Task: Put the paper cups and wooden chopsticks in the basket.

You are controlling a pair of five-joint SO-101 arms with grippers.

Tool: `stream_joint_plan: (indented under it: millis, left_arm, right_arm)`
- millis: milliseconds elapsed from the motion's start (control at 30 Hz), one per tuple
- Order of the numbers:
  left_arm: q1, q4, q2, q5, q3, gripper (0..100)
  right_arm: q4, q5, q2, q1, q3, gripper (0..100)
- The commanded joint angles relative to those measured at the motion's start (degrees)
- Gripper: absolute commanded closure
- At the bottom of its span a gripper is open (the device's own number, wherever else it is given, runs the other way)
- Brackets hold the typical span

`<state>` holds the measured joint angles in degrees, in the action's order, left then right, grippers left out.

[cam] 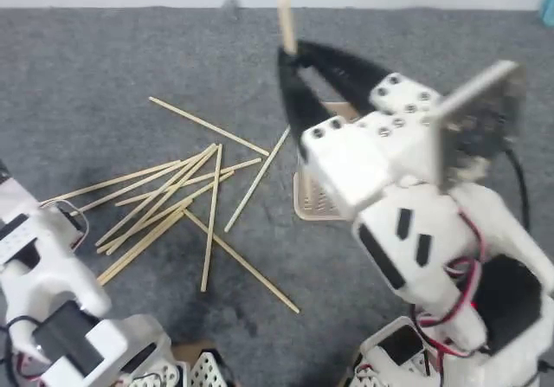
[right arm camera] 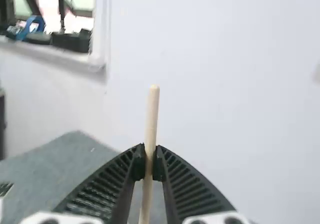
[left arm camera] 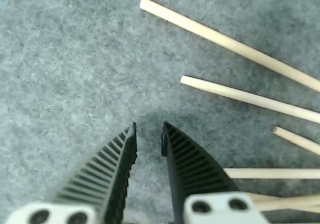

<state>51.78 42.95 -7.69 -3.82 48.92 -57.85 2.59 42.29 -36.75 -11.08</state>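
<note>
Wooden chopstick (right arm camera: 151, 119), pale and round, stands upright in the right gripper (right arm camera: 148, 159). We note its black ribbed jaws pinching the stick partway along, long axis near vertical, upper end clear above the tips.

In the high view the white right arm (cam: 407, 222) holds it raised toward the far edge of the grey felt tabletop (cam: 104, 75). The tan perforated basket (cam: 313, 203) lies on the near side of the jaws, partly hidden under that arm. We judge the release turns on bringing the stick back over the basket.

Loose pale wooden chopsticks (cam: 173, 192) lie mid-tabletop, toward the left edge. Left gripper (left arm camera: 148, 134) hovers low over the felt, jaws slightly apart and empty, stick ends near. We reckon this arm is nearer the pile.
</note>
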Motion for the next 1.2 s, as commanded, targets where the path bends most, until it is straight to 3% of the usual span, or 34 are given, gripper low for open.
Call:
stream_joint_plan:
  millis: [0, 200, 433, 833, 1033, 1167]
  left_arm:
    - [-0.5, -0.6, -0.4, 1.0, -1.9, 92]
    - [-0.4, -0.6, -0.4, 1.1, -1.8, 92]
    - [-0.4, -0.6, -0.4, 1.1, -1.8, 92]
    - [-0.4, -0.6, -0.6, 1.1, -1.4, 92]
    - [-0.4, -0.6, -0.6, 1.1, -1.4, 92]
    - [-0.4, -0.6, -0.6, 1.1, -1.4, 92]
  right_arm:
    - [0.9, -0.4, 2.5, 3.4, -0.4, 99.1]
    - [-5.8, -3.0, 9.8, 5.7, -0.2, 99.1]
    - [-4.7, -6.2, 17.6, 8.3, 8.6, 99.1]
    - [30.0, -5.9, 24.9, 10.4, 35.6, 98.9]
    - [45.3, -6.1, 18.1, 16.3, 42.7, 98.9]
    - [49.3, -6.3, 11.3, 19.1, 43.7, 99.1]
